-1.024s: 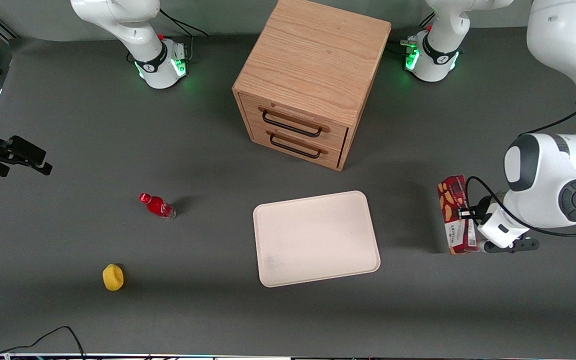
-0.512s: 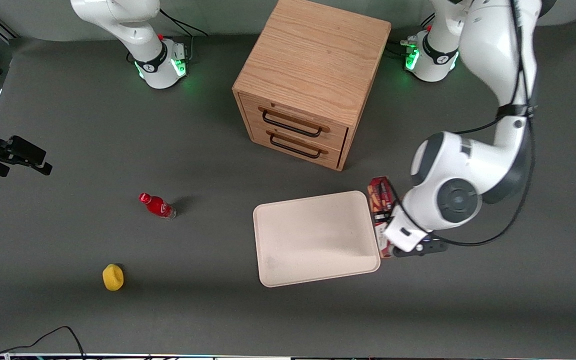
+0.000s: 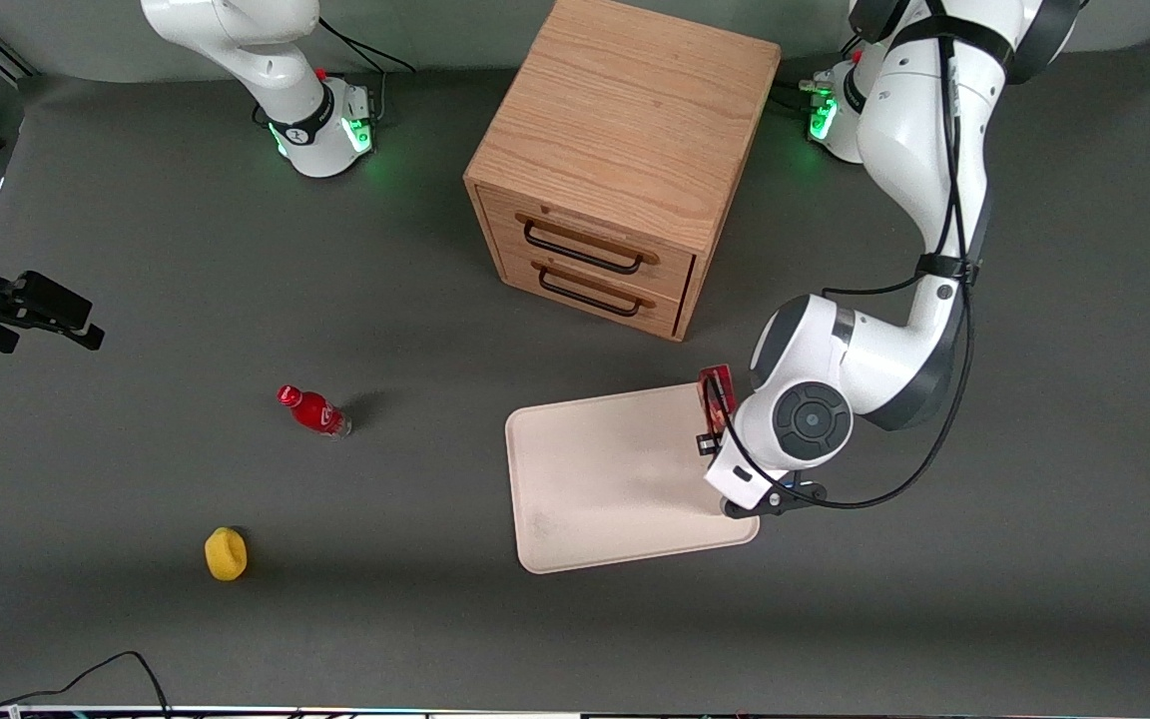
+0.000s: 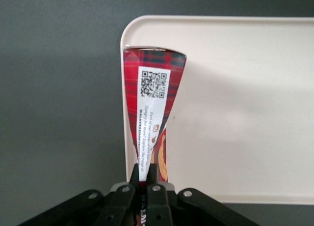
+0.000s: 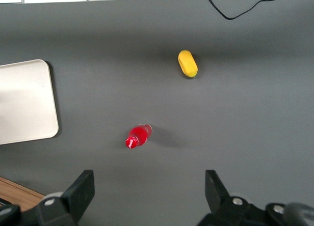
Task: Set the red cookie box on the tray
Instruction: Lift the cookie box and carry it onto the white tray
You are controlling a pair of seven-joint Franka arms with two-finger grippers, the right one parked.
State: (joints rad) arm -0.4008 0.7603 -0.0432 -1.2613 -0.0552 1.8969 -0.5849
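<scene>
My left gripper [image 4: 145,171] is shut on the red cookie box [image 4: 153,105], a long dark-red tartan box with a white label and QR code. It holds the box in the air over the edge of the cream-white tray [image 4: 245,113]. In the front view the box [image 3: 716,396] shows above the tray's [image 3: 605,479] edge toward the working arm's end, mostly hidden by the wrist. The gripper [image 3: 720,459] itself is mostly hidden under the wrist there. A corner of the tray also shows in the right wrist view [image 5: 24,100].
A wooden two-drawer cabinet [image 3: 625,150] stands farther from the front camera than the tray. A small red bottle [image 3: 314,410] and a yellow lemon-like object [image 3: 226,553] lie toward the parked arm's end of the table; both also show in the right wrist view.
The left arm has carried the cookie box sideways from the working arm's end of the table to over the tray's edge. The tray, bottle and yellow object have not moved.
</scene>
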